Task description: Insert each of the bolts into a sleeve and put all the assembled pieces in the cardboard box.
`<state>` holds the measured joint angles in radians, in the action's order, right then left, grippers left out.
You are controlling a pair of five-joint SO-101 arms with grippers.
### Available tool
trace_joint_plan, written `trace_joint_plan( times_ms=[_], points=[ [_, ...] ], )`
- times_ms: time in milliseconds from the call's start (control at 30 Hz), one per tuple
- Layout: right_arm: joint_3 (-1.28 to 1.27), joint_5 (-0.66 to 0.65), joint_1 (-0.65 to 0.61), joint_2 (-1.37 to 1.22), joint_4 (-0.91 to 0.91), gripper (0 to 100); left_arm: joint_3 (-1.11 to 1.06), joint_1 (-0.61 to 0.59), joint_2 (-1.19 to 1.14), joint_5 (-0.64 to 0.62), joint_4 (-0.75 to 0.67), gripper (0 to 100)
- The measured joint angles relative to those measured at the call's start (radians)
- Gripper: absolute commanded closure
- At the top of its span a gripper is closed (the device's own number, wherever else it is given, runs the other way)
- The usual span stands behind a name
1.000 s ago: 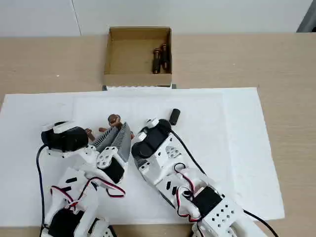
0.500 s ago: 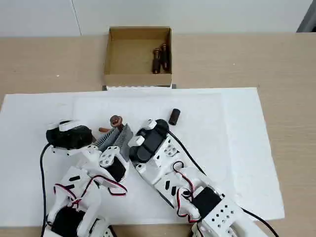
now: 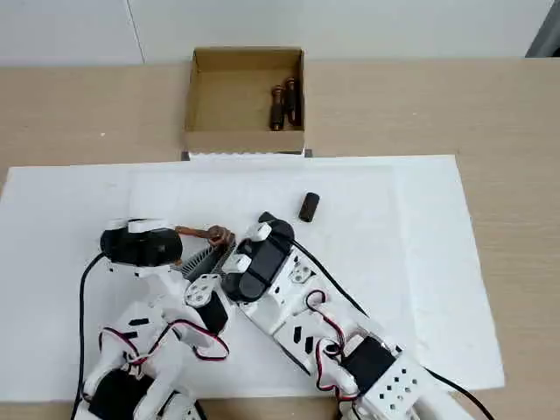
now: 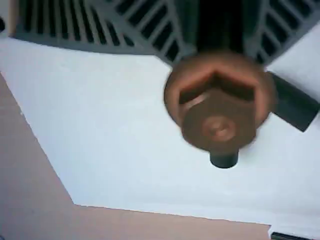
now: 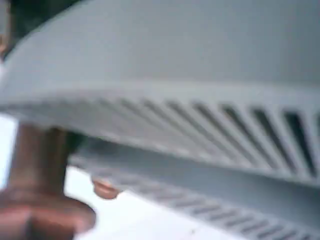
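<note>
My left gripper (image 3: pixel 215 248) is shut on a copper bolt (image 3: pixel 215 234) over the white sheet, just left of centre. In the left wrist view the bolt's hex head (image 4: pixel 219 107) faces the camera between the grey ribbed fingers (image 4: pixel 125 30). My right gripper (image 3: pixel 245 262), black, sits right against the left one; its state is hidden. The right wrist view shows the bolt (image 5: pixel 35 200) beside the left arm's grey fingers (image 5: pixel 200 125). A loose black sleeve (image 3: pixel 308 206) lies on the sheet farther back. The cardboard box (image 3: pixel 203 96) at the back holds two assembled pieces (image 3: pixel 284 103).
The white sheet (image 3: pixel 394 245) covers most of the wooden table (image 3: pixel 490 105); its back right part is bare. Both arms' bodies and their cables crowd the near edge (image 3: pixel 262 350).
The left gripper has swung right and toward the near edge with the bolt, its fingers drawing closer together. The right gripper has pulled back and left until it sits against the left one.
</note>
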<state>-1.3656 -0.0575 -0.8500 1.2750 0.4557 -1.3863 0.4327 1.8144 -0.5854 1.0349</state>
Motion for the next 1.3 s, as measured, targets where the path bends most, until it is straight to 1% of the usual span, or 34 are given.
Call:
trace_joint_plan(
  times_ms=[67,100,200,267,300,467,633,800,933,1000,1100,1133,1167,1300],
  points=[
    [0.0,0.0,0.0,0.0,0.0,99.5,0.002,0.002,0.0,0.011,0.0,98],
    [0.0,0.0,0.0,0.0,0.0,99.5,0.002,0.002,0.0,0.015,0.0,96],
    [0.0,0.0,0.0,0.0,0.0,99.5,0.002,0.002,0.0,0.02,0.002,84],
    [0.0,0.0,0.0,0.0,0.0,99.5,0.002,0.002,0.0,0.028,0.002,78],
    [0.0,0.0,0.0,0.0,0.0,99.5,0.002,0.002,0.0,0.028,0.002,76],
    [-0.002,0.0,-0.002,0.0,0.0,99.5,0.0,-0.025,0.0,0.032,0.008,76],
    [-0.02,-0.003,-0.009,0.017,-0.002,99.5,-0.006,-0.08,-0.008,0.084,0.018,76],
    [-0.02,-0.003,-0.014,0.018,-0.002,99.5,0.014,-0.106,-0.008,0.114,0.018,76],
    [-0.02,-0.003,-0.014,0.018,-0.002,99.5,0.06,-0.106,-0.008,0.117,0.018,80],
    [-0.02,-0.003,-0.014,0.018,-0.002,99.5,0.084,-0.106,-0.008,0.117,0.018,86],
    [-0.02,-0.003,-0.014,0.018,-0.002,99.5,0.126,-0.106,-0.008,0.117,0.018,98],
    [-0.02,-0.003,-0.014,0.018,-0.002,99.5,0.133,-0.106,-0.008,0.117,0.018,100],
    [-0.02,-0.003,-0.014,0.018,-0.002,99.5,0.14,-0.106,-0.008,0.117,0.018,99],
    [-0.02,0.002,0.012,0.018,-0.002,99.5,0.141,-0.11,-0.008,0.117,0.018,99]
  ],
)
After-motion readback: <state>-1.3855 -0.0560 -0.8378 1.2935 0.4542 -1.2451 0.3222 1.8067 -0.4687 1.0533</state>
